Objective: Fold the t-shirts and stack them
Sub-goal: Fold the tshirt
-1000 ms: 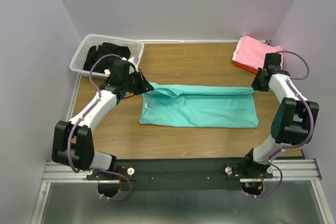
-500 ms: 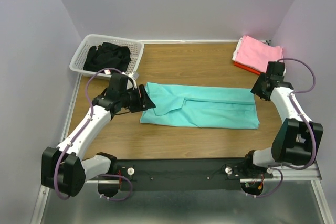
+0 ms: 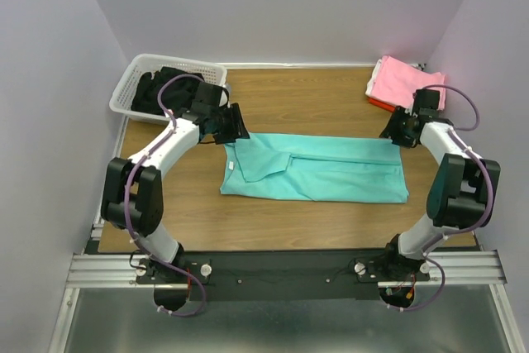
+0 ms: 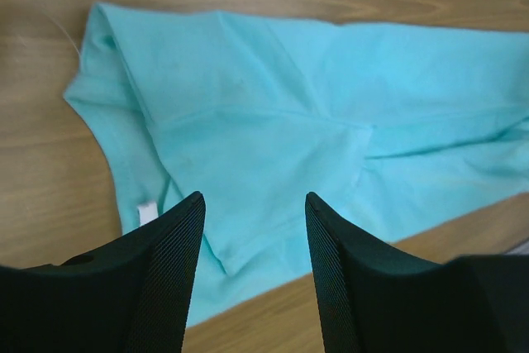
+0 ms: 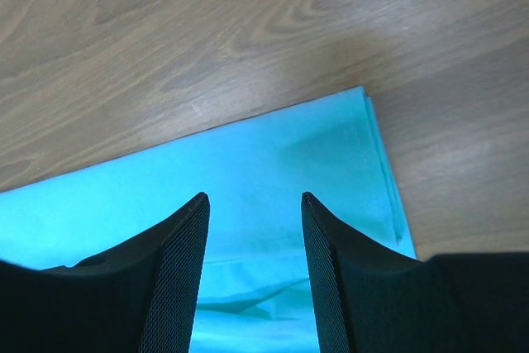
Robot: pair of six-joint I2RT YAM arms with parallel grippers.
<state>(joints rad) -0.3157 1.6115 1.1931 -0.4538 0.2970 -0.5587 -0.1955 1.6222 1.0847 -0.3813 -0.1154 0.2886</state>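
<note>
A turquoise t-shirt (image 3: 322, 167) lies folded lengthwise into a long band on the wooden table (image 3: 297, 97). My left gripper (image 3: 234, 127) hangs open above the band's far left corner, nothing between its fingers; the left wrist view shows the turquoise t-shirt (image 4: 273, 113) below my left gripper (image 4: 254, 197). Open and empty too, my right gripper (image 3: 395, 131) hovers over the far right corner, and the right wrist view has the turquoise t-shirt (image 5: 248, 163) under my right gripper (image 5: 254, 197). Folded pink (image 3: 405, 80) and red-orange (image 3: 382, 105) t-shirts are stacked at the back right.
A white slatted basket (image 3: 132, 87) at the back left corner holds dark cloth (image 3: 161, 88). The left arm reaches along the table's left side and the right arm along its right side. Walls close the table at the back and on both sides.
Both grippers let go of the turquoise shirt's far edge and opened. The lifted edge dropped flat. The left gripper stayed near the far left corner, and the right one stayed near the far right corner.
</note>
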